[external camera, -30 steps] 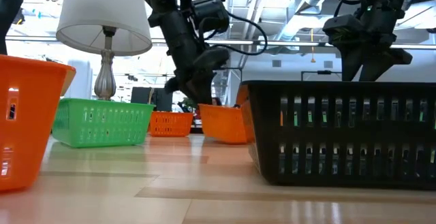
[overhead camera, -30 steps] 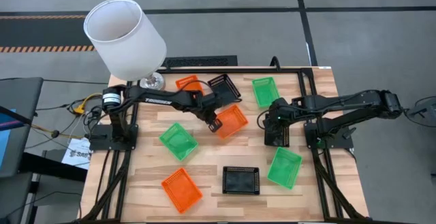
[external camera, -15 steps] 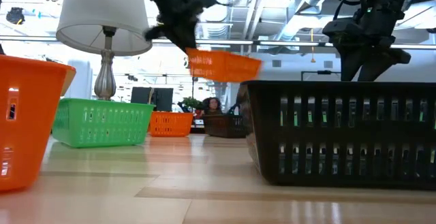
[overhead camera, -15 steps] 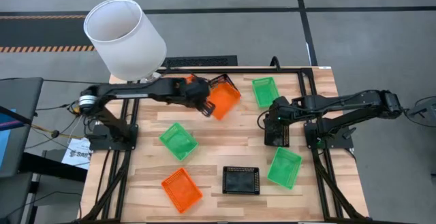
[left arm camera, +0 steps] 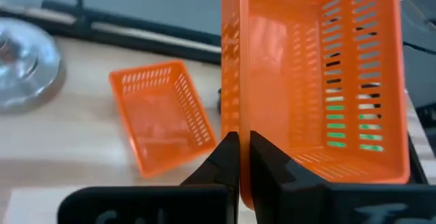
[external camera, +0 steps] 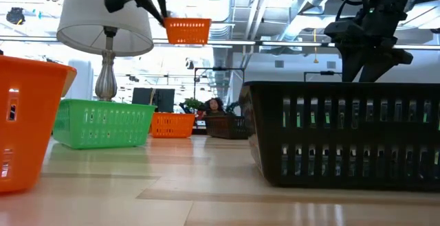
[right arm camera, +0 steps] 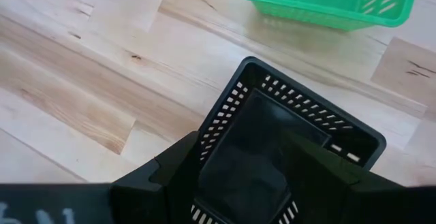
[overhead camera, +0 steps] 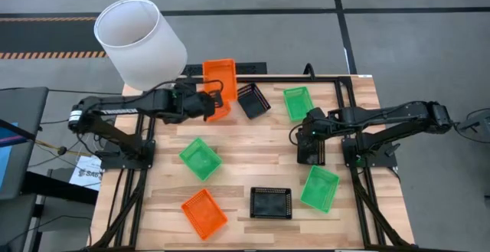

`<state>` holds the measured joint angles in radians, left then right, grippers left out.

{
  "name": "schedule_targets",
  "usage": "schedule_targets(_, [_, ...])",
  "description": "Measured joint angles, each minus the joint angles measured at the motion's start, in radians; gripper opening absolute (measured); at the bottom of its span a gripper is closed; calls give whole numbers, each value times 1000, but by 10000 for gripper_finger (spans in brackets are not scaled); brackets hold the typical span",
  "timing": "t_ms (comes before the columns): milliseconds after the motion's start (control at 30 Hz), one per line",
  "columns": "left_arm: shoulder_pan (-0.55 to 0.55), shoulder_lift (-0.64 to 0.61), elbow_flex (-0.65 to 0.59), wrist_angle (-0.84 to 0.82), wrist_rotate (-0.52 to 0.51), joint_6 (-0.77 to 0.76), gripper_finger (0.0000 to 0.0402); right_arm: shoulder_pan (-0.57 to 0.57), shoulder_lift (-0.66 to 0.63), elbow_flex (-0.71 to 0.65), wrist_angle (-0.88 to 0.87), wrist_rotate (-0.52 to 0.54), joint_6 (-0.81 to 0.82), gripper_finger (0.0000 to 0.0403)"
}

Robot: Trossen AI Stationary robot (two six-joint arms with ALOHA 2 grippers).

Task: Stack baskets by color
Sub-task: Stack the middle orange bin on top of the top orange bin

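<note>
My left gripper (overhead camera: 207, 103) is shut on an orange basket (overhead camera: 220, 76) and holds it high over the table's far left, beside the lamp. Below it a second orange basket (left arm camera: 160, 125) rests on its base on the wood. My right gripper (right arm camera: 245, 141) stands open at the table's right, pointing down over a black basket (right arm camera: 300, 125) that sits on the table. Its fingers stand at either side of that basket's far end; I cannot tell whether they touch it. My left gripper pinches the rim of one long side wall (left arm camera: 235, 122) of the orange basket, one finger inside and one outside, close to a corner. The fingers slant down from the table's left. The basket (external camera: 188, 31) hangs clear of the table, about level, opening up.
A white lampshade (overhead camera: 140, 41) looms over the far left corner. Also on the wood: a black basket (overhead camera: 253, 99) and a green one (overhead camera: 297, 103) at the far side, a green one (overhead camera: 200, 158) at mid left, and orange (overhead camera: 204, 211), black (overhead camera: 271, 203) and green (overhead camera: 319, 188) ones near the front.
My left gripper has risen steeply from the table's middle and swung toward the far left, rolling its wrist. The orange basket, first tilted with one edge on the wood, has been lifted clear and now hangs level, high beside the lampshade.
</note>
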<state>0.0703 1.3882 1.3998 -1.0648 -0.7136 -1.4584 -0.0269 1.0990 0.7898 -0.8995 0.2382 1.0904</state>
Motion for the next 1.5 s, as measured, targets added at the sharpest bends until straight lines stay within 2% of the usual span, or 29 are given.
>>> schedule_targets(267, [-5,17,-103,0,-6,-222,1,0,0,0,0,0,-2,224])
schedule_targets(467, [11,18,-231,91,42,-289,1,0,0,0,0,0,-19,224])
schedule_targets(600, [55,18,-298,205,66,-228,1,0,0,0,-1,0,-25,224])
schedule_targets(867, [214,18,-355,353,244,15,1,0,0,0,-6,0,-29,224])
schedule_targets(1033, [281,18,-384,409,305,26,1,0,0,0,-6,0,-29,224])
schedule_targets(1167, [311,6,-439,535,360,70,1,0,0,0,-6,0,-28,224])
schedule_targets(1333, [327,-22,-485,556,362,69,0,0,0,0,-6,0,-25,224])
schedule_targets(1500, [326,-61,-546,564,331,2,0,0,0,0,-4,0,-25,224])
